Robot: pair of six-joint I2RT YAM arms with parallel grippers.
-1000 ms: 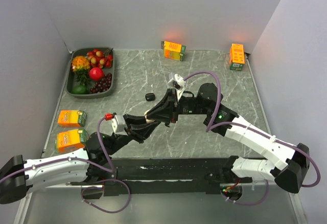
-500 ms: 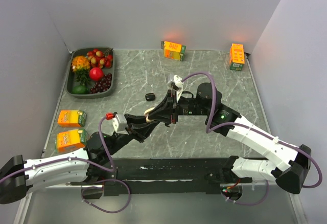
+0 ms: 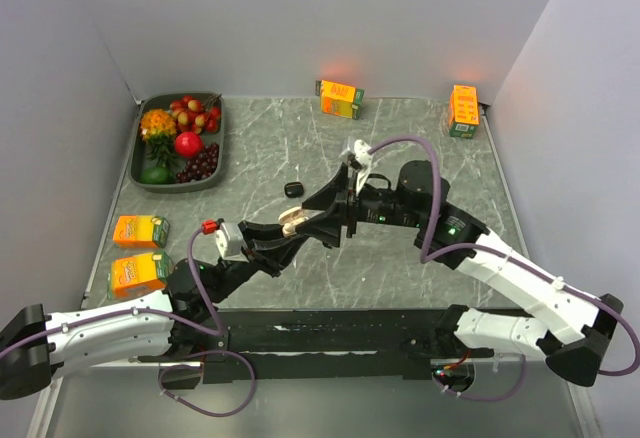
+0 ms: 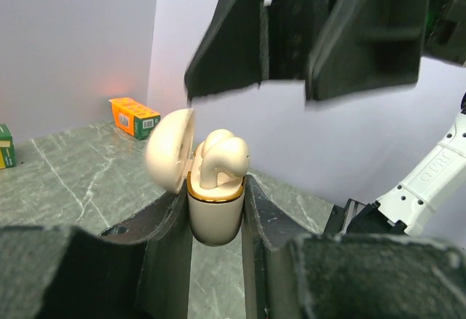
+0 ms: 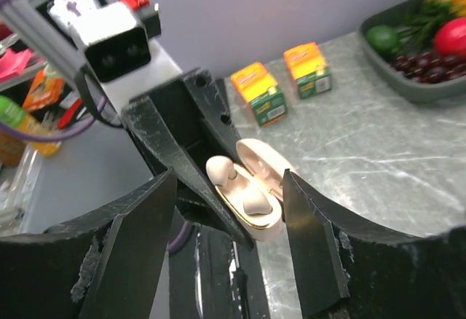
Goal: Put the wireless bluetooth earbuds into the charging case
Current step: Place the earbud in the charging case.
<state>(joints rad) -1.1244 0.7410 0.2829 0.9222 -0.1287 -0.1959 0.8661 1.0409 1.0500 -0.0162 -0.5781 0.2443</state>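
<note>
- Charging case (image 4: pixel 215 215): glossy cream, lid open; flanks hidden by clamping left gripper (image 3: pixel 287 224).
- Earbuds (image 5: pixel 220 167): cream, seated inside.
- Right gripper (image 5: pixel 229 180) above case: jaws apart.

Bright even light; faint shadows; wrist-view foregrounds blurred.

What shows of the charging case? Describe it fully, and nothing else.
The charging case is a small cream capsule of glossy plastic with a gold band round its mouth. Its hinged lid stands open, tilted back to one side. Two cream earbuds lie in its wells. The case stands upright, clamped on both sides by the left gripper. The right gripper hangs open just above it and does not touch it.
</note>
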